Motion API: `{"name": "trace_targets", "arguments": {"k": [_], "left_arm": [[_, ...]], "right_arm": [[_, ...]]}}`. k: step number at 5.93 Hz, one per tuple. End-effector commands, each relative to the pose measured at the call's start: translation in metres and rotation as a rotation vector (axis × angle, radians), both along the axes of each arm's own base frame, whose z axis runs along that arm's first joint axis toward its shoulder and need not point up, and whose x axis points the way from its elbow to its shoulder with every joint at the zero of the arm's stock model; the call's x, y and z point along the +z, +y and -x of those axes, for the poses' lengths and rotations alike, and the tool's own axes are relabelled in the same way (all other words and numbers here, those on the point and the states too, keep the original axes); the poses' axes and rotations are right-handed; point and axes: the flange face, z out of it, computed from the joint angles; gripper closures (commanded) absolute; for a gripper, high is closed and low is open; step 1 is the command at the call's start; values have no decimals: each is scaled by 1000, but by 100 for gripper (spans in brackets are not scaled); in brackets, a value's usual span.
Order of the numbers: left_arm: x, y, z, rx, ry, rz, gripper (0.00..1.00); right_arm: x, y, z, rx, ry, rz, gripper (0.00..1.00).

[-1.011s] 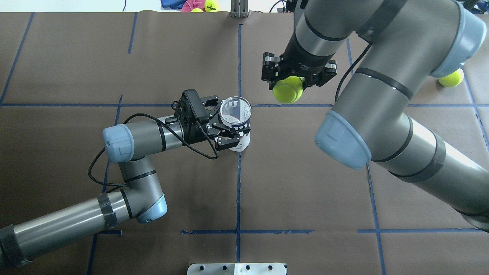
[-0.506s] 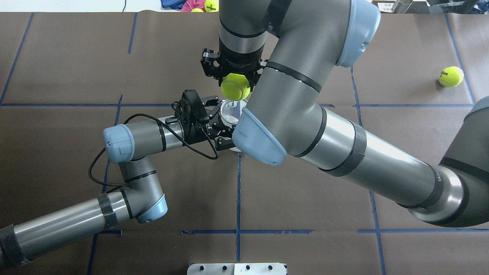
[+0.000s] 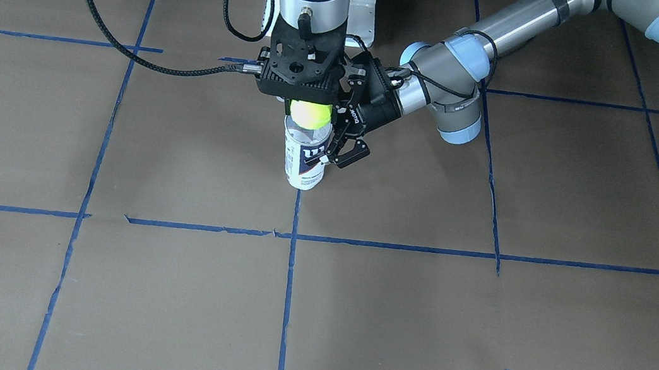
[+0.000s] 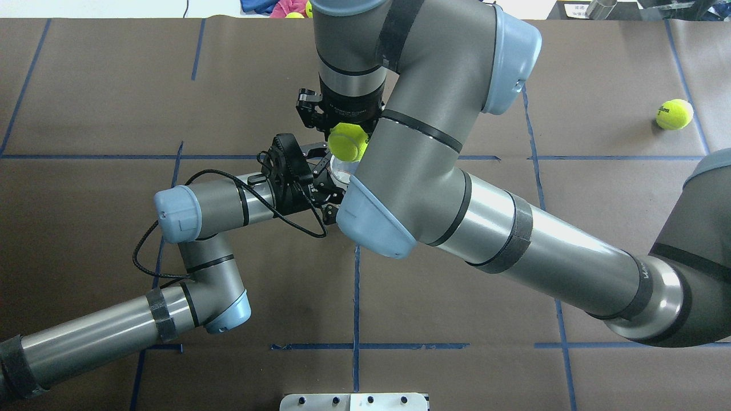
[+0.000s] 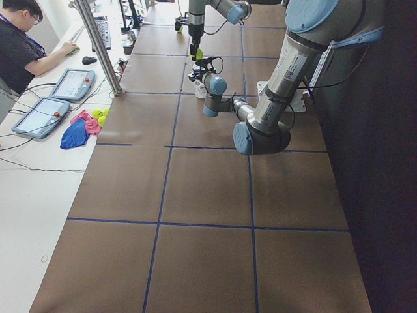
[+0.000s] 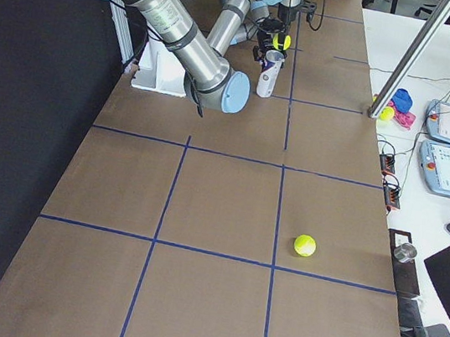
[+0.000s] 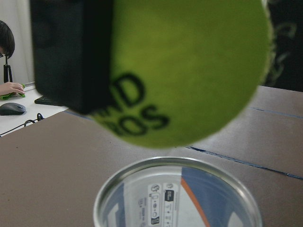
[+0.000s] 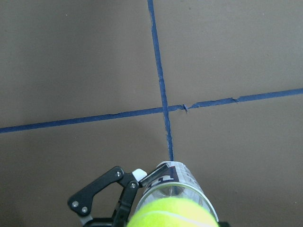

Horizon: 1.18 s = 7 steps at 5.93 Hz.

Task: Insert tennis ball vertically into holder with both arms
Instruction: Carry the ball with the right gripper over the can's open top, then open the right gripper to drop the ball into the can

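The holder point(image 3: 305, 163), a clear can with a white and navy label, stands upright at the table's middle with its mouth open upward point(image 7: 175, 198). My left gripper point(image 3: 334, 147) comes in level from the side with its fingers around the holder's upper part. My right gripper point(image 3: 309, 105) points straight down and is shut on the tennis ball point(image 3: 309, 115). The ball hangs just above the holder's rim, roughly over its mouth. In the overhead view the ball point(image 4: 346, 141) and my right arm hide most of the holder point(image 4: 340, 169). The right wrist view shows the ball point(image 8: 173, 213) over the holder point(image 8: 177, 182).
A second tennis ball point(image 4: 674, 113) lies far out on the table's right side. More balls and coloured cloths point(image 4: 285, 7) lie beyond the far edge. A metal plate point(image 4: 354, 401) sits at the near edge. An operator point(image 5: 19, 39) sits at a side desk.
My right arm has swung left with the ball, from well right of the holder to just above its mouth. My left gripper and the holder have stayed put.
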Motion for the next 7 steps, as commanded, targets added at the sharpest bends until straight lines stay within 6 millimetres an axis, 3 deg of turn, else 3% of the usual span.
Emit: {"name": "trace_targets", "arguments": {"k": [1,3,5,6,7], "left_arm": [[0,-1,1,-2,0,0,10],[1,0,0,0,-1,1,11],[0,0,0,0,0,0,11],[1,-1,1,-1,2,1,12],[2,-2,3,-2,2,1,14]], "right_arm": [[2,4,3,4,7,-15,1],[1,8,0,2,-1,-22,1],[24,19,-22,-22,-13,-50,1],[47,-3,-56,-61,-2,-91,1],[85,-36,-97,-101,15,-98,1]]}}
